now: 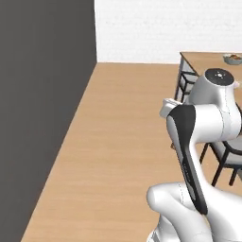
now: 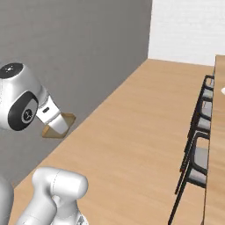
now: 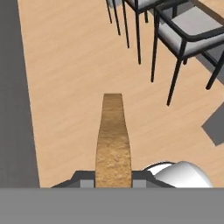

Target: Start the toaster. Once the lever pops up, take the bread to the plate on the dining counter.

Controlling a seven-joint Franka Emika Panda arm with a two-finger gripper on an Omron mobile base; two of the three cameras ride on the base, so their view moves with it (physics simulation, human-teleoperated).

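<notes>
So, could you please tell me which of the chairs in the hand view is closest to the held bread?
The grey-seated chair at right; its front leg stands nearest the bread, while the others sit farther back.

The white arm (image 1: 203, 142) rises at lower right over a wooden floor (image 1: 118, 142). A dark wall (image 1: 42, 94) runs along the left. At upper right, a bowl (image 1: 232, 59) sits on the counter (image 1: 203, 59), chairs (image 1: 222, 156) below its edge.

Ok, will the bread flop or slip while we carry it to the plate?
Probably stiff: the bread juts straight out of the pincer, edge-on, without sagging. Likely light, being thin. It could crumble or slip, since only its middle is pinched, over bare floor.
</notes>
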